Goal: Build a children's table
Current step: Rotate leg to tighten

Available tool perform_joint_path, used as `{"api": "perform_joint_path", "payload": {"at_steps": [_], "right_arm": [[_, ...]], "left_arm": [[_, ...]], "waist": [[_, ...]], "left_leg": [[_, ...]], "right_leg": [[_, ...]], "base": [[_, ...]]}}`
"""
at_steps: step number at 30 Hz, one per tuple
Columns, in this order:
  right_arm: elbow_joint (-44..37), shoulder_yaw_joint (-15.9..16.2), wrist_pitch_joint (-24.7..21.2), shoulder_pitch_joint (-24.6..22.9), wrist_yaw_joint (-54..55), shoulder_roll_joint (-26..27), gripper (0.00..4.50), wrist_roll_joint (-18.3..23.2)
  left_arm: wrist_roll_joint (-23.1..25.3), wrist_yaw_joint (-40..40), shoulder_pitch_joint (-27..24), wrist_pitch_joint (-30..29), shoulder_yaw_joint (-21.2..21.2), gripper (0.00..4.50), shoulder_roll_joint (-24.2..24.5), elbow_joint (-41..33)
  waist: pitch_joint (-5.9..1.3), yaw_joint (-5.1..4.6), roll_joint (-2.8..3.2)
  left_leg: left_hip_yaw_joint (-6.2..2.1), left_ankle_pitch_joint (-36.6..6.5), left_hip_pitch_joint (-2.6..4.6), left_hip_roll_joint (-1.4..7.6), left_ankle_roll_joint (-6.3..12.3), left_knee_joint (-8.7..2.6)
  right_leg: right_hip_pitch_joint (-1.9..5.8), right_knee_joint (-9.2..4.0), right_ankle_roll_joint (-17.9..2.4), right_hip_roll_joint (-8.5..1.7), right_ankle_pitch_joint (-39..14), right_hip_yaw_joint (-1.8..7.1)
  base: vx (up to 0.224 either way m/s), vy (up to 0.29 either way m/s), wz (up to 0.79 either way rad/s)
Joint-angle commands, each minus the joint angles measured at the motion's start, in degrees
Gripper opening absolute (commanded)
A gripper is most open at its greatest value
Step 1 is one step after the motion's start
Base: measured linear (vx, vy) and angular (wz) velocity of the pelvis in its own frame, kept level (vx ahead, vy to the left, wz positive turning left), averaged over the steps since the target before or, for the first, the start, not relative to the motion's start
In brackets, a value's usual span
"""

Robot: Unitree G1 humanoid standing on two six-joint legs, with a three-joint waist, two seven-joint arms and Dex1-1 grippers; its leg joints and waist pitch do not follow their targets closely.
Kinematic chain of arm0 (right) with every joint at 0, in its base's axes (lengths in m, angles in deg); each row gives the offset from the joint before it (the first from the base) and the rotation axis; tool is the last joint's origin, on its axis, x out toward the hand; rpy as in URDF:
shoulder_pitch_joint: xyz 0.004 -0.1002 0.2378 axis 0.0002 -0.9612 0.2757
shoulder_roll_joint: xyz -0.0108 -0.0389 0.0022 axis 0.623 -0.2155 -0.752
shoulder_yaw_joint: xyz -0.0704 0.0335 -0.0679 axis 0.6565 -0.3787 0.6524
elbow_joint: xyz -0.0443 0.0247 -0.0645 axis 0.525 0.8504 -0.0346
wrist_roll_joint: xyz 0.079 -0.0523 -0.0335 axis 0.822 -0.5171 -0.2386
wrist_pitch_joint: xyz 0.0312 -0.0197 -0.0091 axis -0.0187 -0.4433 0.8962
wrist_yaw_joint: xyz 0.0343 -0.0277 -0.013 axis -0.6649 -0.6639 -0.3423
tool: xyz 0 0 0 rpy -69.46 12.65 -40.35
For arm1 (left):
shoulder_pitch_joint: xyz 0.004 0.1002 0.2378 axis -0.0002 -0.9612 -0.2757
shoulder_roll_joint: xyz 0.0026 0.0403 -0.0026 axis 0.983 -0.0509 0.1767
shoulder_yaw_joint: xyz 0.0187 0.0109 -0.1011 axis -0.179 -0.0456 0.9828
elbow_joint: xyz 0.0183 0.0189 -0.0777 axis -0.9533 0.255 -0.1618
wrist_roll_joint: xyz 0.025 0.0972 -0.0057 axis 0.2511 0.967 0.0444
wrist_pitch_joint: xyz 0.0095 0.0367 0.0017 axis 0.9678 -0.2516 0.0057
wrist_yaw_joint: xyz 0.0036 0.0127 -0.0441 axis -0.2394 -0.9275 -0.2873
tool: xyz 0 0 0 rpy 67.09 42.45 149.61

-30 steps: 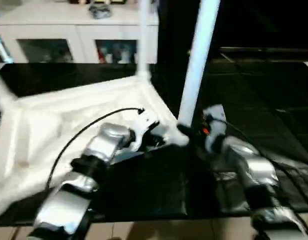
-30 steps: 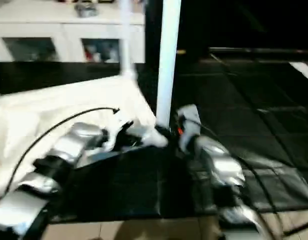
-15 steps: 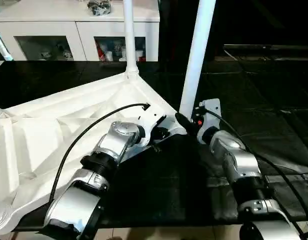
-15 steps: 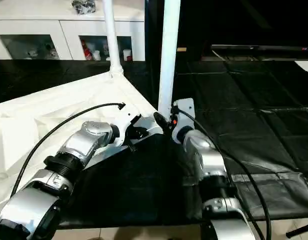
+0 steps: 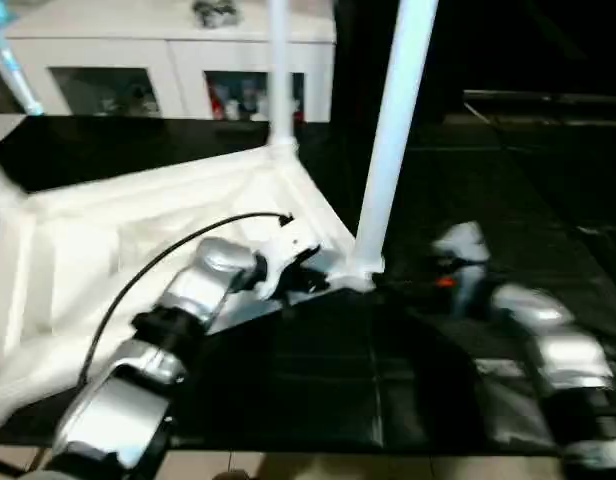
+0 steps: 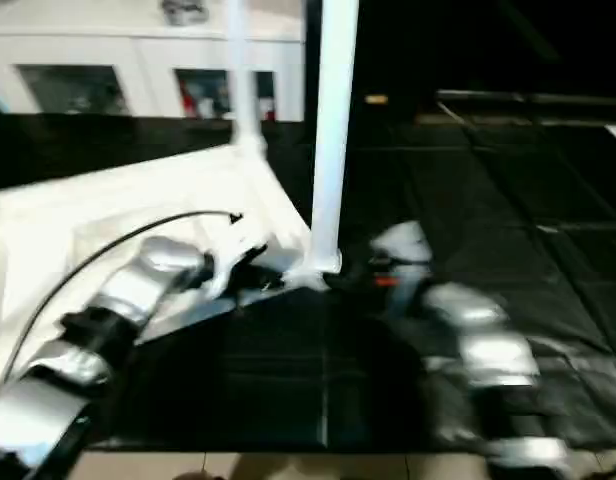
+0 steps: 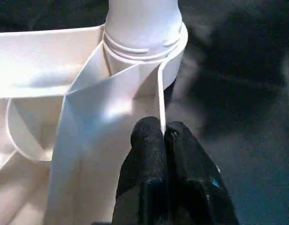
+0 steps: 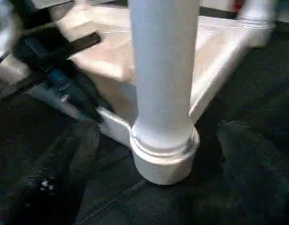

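Now my left gripper [image 7: 164, 136] has its two black fingers [image 7: 147, 145] pressed together, and between them I see the thin side rim of the tabletop [image 5: 138, 250], so it pinches this rim just beside the near corner socket [image 7: 175, 56]. My right gripper [image 8: 158, 154] has its fingers spread wide; they stand on both sides of the foot of the near leg [image 5: 393, 130] and do not touch it. The right forearm [image 5: 548, 345] lies beside this corner over the black mat [image 5: 318, 370].

The tabletop lies upside down on the mat, with its ribbed underside up. The ribs make shallow compartments, and I cannot tell if anything lies in them. The near leg stands upright in the near corner socket, with a ringed collar [image 8: 163, 145] at its foot. A second leg [image 5: 280, 70] stands upright in the far corner socket [image 5: 281, 152]. At the left side another white leg [image 5: 3, 190] rises slanted; its socket I cannot see clearly.

Behind the mat stands a white cabinet [image 5: 178, 70] with glass doors; inside there are small coloured things [image 5: 233, 100], too blurred to name. On top of the cabinet lies a small dark object [image 5: 216, 12].
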Motion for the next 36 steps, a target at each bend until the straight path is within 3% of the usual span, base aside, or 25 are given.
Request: {"api": "perform_joint_path", "payload": {"at_steps": [1, 3, 6, 11, 15, 19, 26, 36], "right_arm": [[-1.87, 2.21, 0.32, -0.34, -6.4, -2.0, 4.34, 1.35], [-2.03, 2.55, -0.25, -0.28, -7.99, -2.45, 4.34, 1.93], [0.05, 5.19, -0.13, 1.86, -11.21, -2.32, 4.34, 1.01], [2.17, 6.64, 0.04, 3.39, -12.83, -1.7, 4.34, 0.32], [3.35, 7.89, -1.77, 4.62, -16.31, -1.6, 4.34, 1.29], [2.95, 9.53, -4.43, 5.0, -20.14, -2.49, 4.01, 2.18], [4.5, 10.49, -5.06, 5.88, -21.91, -2.51, 3.43, 1.95], [5.5, 10.41, -6.35, 6.33, -21.9, -1.72, 2.69, 2.02]], "left_arm": [[0.22, 4.61, 0.17, 4.03, -1.99, 0.0, 0.05, 0.15], [-0.06, 5.83, 0.17, 4.87, -2.08, 0.0, 0.26, 0.26], [-1.72, 13.57, -0.16, 7.16, -3.44, 0.0, 1.43, -1.36], [-2.17, 18.55, -0.57, 8.51, -5.23, 0.0, 2.51, -2.77], [-1.41, 20.47, -0.49, 10.38, -6.06, 0.0, 2.64, -2.34], [-1.43, 21.14, -0.26, 10.72, -5.89, 0.0, 2.55, -2.19], [-1.74, 22.01, -0.54, 11.1, -6.11, 0.0, 3.22, -2.54], [-1.59, 21.89, -0.53, 11.05, -6.02, 0.0, 3.16, -2.21]], "waist": [[-4.22, 0.01, -0.85], [-4.23, 0.33, -0.6], [-4.36, 0.63, -0.8], [-4.3, 1.28, -0.51], [-4.3, 1.69, -0.64], [-4.31, 1.83, -0.81], [-4.37, 1.96, -0.93], [-4.47, 2.01, -0.82]], "left_leg": [[0.24, -13.43, 0.64, 1.31, 3.93, -3.53], [0.26, -13.11, 0.66, 1.34, 4.3, -3.44], [0.15, -12.04, 0.43, 1.56, 4.32, -3.43], [0.28, -12.75, 0.85, 1.69, 3.39, -3.43], [0.21, -13.38, 0.79, 1.78, 3.05, -3.52], [0.17, -13.25, 0.6, 1.71, 3.09, -3.53], [0.16, -12.24, 0.53, 1.7, 2.98, -3.45], [0.17, -11.85, 0.54, 1.71, 2.88, -3.39]], "right_leg": [[3.25, -3.83, -11.45, -3.19, -17.12, 2.45], [3.23, -3.81, -11.43, -3.17, -17.46, 2.44], [3.17, -3.45, -12.0, -3.3, -16.39, 2.44], [2.73, -3.39, -12.59, -3.31, -16.43, 2.61], [2.88, -3.21, -12.43, -3.42, -16.9, 2.63], [3.1, -3.14, -12.06, -3.41, -17.12, 2.63], [3.02, -3.28, -11.14, -3.57, -18.42, 2.63], [3.07, -2.99, -12.04, -3.47, -16.36, 2.62]], "base": [[0.0, 0.0, 0.0], [0.0, 0.0, 0.0], [0.0, 0.0, 0.0], [0.0, 0.0, 0.0], [0.0, 0.0, 0.0], [0.0, 0.0, 0.0], [0.0, 0.0, 0.0], [0.0, 0.0, 0.0]]}}
